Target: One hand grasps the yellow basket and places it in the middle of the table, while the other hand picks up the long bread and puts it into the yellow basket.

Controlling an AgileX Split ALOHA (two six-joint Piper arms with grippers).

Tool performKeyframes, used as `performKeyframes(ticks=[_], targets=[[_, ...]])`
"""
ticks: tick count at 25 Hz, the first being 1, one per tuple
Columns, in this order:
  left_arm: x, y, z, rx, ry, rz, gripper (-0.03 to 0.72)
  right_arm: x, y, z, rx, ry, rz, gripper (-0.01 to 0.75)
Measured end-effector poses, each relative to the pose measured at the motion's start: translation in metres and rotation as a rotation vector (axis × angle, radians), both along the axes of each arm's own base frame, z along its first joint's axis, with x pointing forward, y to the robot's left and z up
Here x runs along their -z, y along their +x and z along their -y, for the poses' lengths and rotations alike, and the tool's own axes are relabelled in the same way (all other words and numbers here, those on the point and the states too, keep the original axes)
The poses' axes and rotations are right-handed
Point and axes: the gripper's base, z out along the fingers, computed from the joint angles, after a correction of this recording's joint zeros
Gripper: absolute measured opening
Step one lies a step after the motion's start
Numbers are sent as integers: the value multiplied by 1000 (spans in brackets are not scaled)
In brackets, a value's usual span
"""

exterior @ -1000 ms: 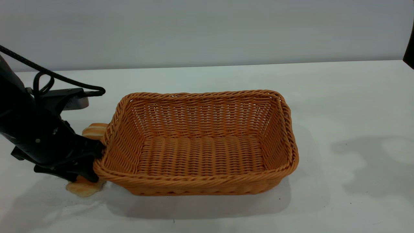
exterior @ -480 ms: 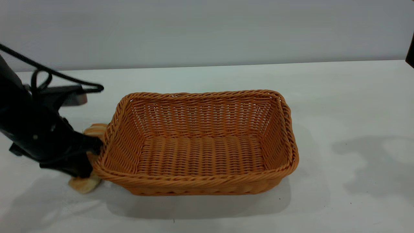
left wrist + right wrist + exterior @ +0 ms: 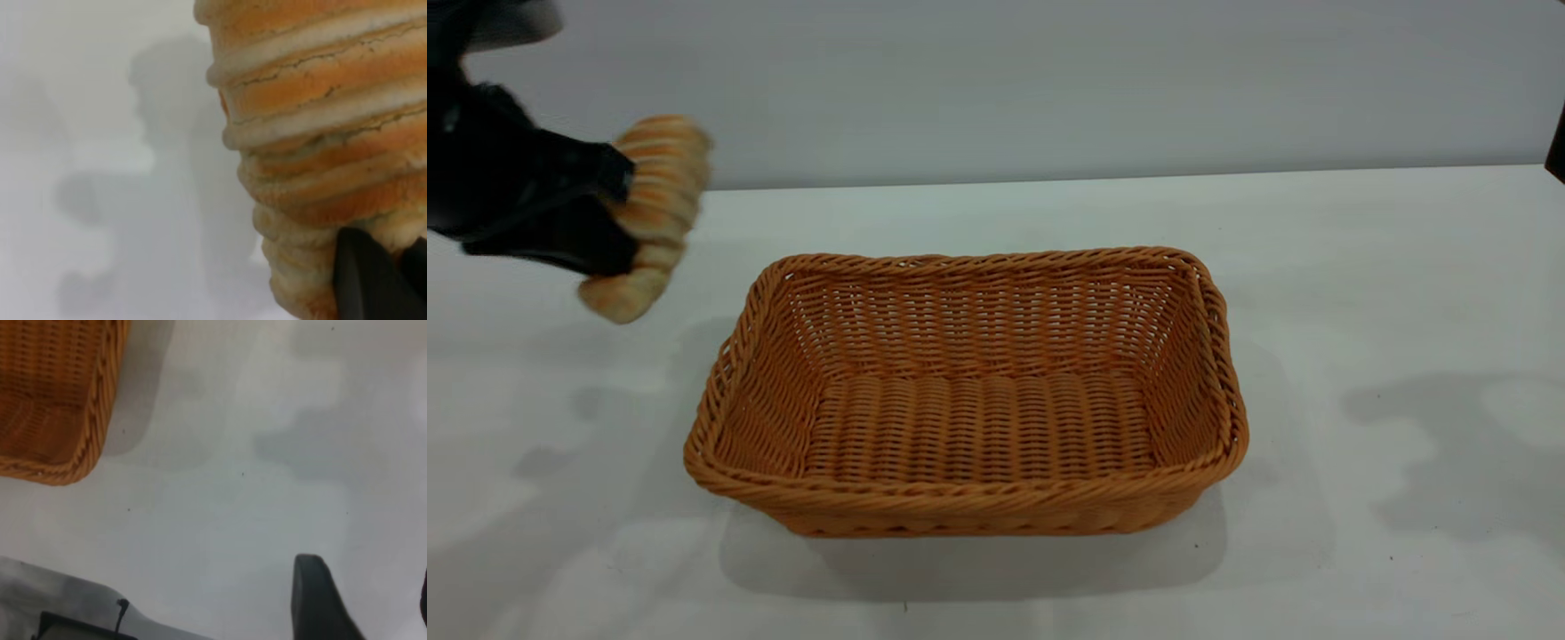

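The long bread [image 3: 645,213], striped golden-orange and cream, hangs in the air at the far left, above and behind the basket's left end. My left gripper [image 3: 618,213] is shut on its middle. In the left wrist view the bread [image 3: 320,133] fills the right half of the frame, with a black finger [image 3: 367,280] pressed on it. The yellow basket [image 3: 969,391], orange-tan wicker, stands empty on the middle of the white table [image 3: 1360,293]. My right gripper [image 3: 367,583] is open and empty over bare table, to the right of the basket's corner [image 3: 53,400]; only a sliver of that arm [image 3: 1556,147] shows in the exterior view.
Arm shadows lie on the table to the left and right of the basket. A dark rig part [image 3: 80,627] sits at the table's edge in the right wrist view.
My left gripper has lifted the bread from the table beside the basket's left end up and back, well above the rim. The basket and the right arm have not moved.
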Motion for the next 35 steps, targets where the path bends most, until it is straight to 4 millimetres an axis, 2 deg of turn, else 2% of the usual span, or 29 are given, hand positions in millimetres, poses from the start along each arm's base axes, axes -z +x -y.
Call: performKeyframes(ticks=[7, 10, 13, 16, 21, 23, 26, 29, 31, 35], targets=[[-2, -17, 59, 472, 93, 63, 55, 0, 1, 0, 6, 0, 13, 417], [-3, -18, 71, 541, 136, 119, 55, 0, 1, 0, 8, 1, 12, 417], [-4, -17, 72, 517, 132, 139, 71, 0, 1, 0, 9, 1, 12, 417], [-4, -17, 74, 488, 102, 134, 159, 0, 1, 0, 9, 1, 12, 417], [-6, -16, 76, 429, 43, 122, 431, 0, 1, 0, 10, 1, 12, 417], [-8, -17, 77, 405, 14, 113, 513, 0, 1, 0, 10, 1, 11, 417], [-25, -18, 69, 317, -48, 123, 583, 0, 0, 1, 4, -7, -2, 415], [-59, -22, 43, 217, -98, 164, 584, 0, -5, 4, -2, -41, -45, 413], [-84, -32, 21, 163, -107, 181, 580, -4, -11, 7, 6, -70, -74, 413], [-118, -67, -20, 44, -30, 127, 580, -22, -32, 10, 22, -91, -64, 410]])
